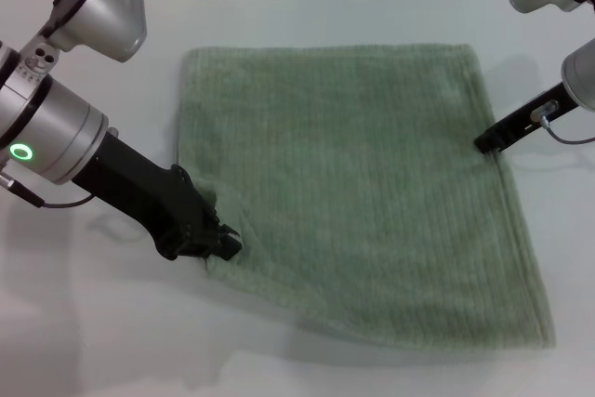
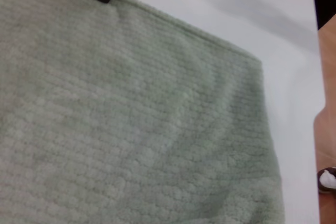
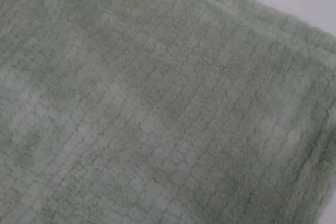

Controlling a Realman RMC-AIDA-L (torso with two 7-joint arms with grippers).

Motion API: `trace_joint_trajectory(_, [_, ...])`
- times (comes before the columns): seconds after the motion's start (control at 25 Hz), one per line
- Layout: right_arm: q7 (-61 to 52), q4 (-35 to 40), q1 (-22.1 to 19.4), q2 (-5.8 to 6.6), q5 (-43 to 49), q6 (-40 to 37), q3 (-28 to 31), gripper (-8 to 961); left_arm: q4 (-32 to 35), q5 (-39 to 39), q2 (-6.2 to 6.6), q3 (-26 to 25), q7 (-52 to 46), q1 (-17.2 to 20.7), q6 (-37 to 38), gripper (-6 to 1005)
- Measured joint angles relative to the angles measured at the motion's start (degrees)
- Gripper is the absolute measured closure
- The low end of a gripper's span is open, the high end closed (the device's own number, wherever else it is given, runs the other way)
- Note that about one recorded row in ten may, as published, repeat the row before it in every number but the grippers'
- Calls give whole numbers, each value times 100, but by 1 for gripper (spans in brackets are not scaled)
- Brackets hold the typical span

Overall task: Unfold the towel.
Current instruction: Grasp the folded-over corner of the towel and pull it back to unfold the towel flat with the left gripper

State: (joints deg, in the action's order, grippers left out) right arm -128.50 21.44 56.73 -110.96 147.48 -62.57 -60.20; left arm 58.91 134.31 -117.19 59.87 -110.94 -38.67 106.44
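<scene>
Left gripper raised, reaching inward, apparently closed; right gripper low, angled inward.

The towel is pale sage green all over, with fine ribbed stripes running along it; close up, in the wrist views, the ribs break into a small waffle-like grid of little squares, slightly darker in the grooves. It lies on a plain white counter. The left gripper is matt black, on a silver-grey arm that carries a glowing green ring. The right gripper is black too, below a silver and white arm.
</scene>
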Motion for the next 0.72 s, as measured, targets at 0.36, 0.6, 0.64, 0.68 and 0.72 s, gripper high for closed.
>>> trace_joint_trajectory(0.36, [11,0,19,-10,0,-1,0,954,-60,104,-6,-76,-60,-67,-94,864])
trace_joint_trajectory(0.6, [11,0,23,-17,0,-1,0,954,62,83,-10,-171,5,-23,-100,680])
trace_joint_trajectory(0.64, [11,0,23,-17,0,-1,0,954,62,83,-10,-171,5,-23,-100,644])
trace_joint_trajectory(0.68, [11,1,23,-21,0,-1,0,955,62,83,-10,-171,5,-23,-100,608])
trace_joint_trajectory(0.72, [11,0,23,-29,0,-1,0,955,68,85,2,-213,56,-22,-119,572])
